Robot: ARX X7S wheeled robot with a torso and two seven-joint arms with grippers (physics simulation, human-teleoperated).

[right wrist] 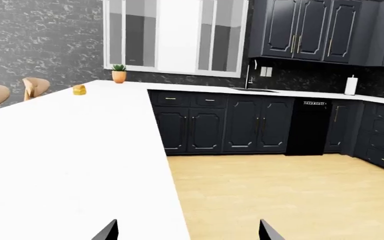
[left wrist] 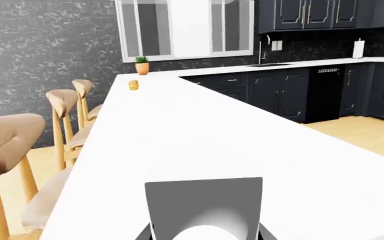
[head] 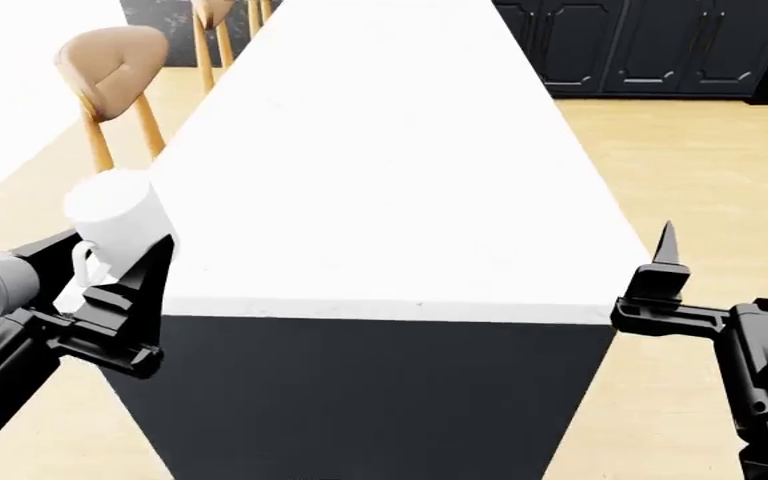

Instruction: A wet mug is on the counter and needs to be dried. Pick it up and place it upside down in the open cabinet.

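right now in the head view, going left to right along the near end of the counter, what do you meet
left claw shut on the small white cylindrical mug → long white slab counter on its dark charcoal base → open black right claw over pale wood floor

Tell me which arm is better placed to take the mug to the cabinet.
Left. Its tool already holds the mug beside the counter. The right tool hangs open and empty off the counter's other side.

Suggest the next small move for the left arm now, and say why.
Probably lift and begin turning toward the cabinet. The left end effector appears closed on the white mug, upside down, at the counter's near-left corner; the right end effector hangs open and empty.
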